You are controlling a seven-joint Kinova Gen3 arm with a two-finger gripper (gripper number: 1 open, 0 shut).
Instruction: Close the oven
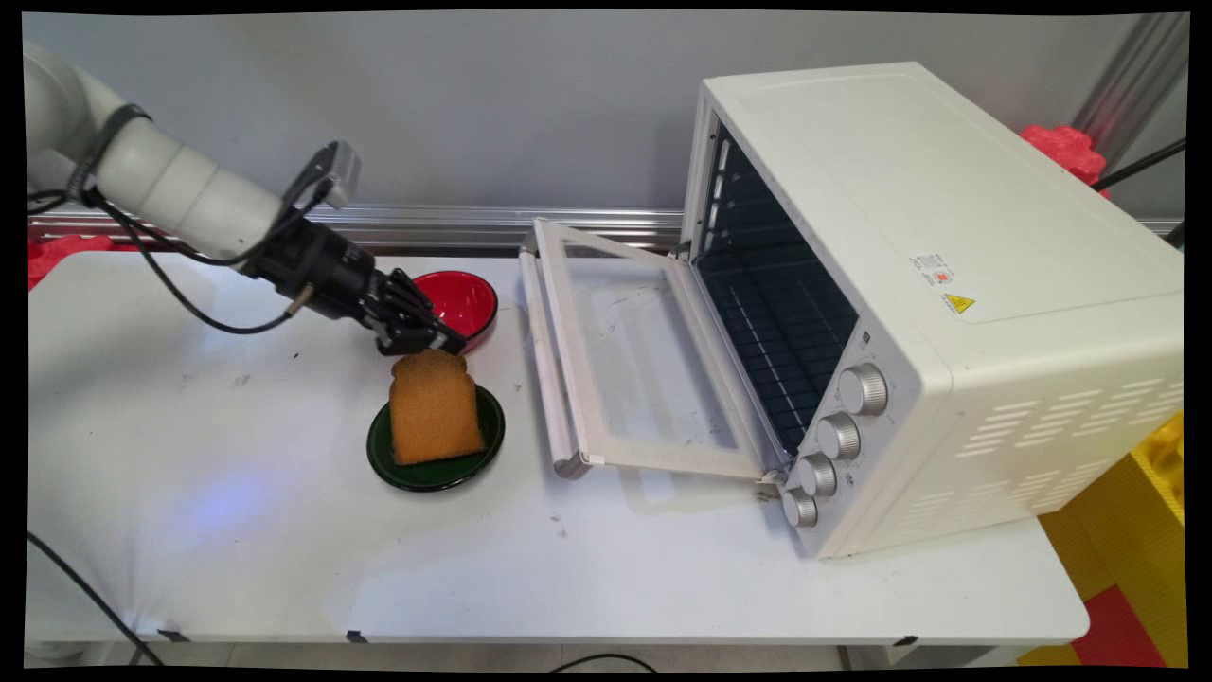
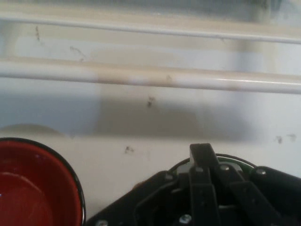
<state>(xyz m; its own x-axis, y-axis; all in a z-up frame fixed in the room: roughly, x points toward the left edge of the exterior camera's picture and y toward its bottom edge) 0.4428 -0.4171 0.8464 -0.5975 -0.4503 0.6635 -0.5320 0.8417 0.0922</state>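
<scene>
Now jaws (image 1: pixel 445 345) pinched onto toast (image 1: pixel 435 407) top edge, toast standing upon green plate (image 1: pixel 393 466), red bowl (image 1: pixel 461 301) beside.

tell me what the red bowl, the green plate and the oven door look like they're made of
Red bowl: probably enamelled metal or glazed ceramic; glossy highlights and a thin dark rim.
Green plate: likely glazed ceramic or hard plastic; dark, shiny edge.
Oven door: a clear pane, probably glass, since the table shows through it, in a cream painted frame.
</scene>
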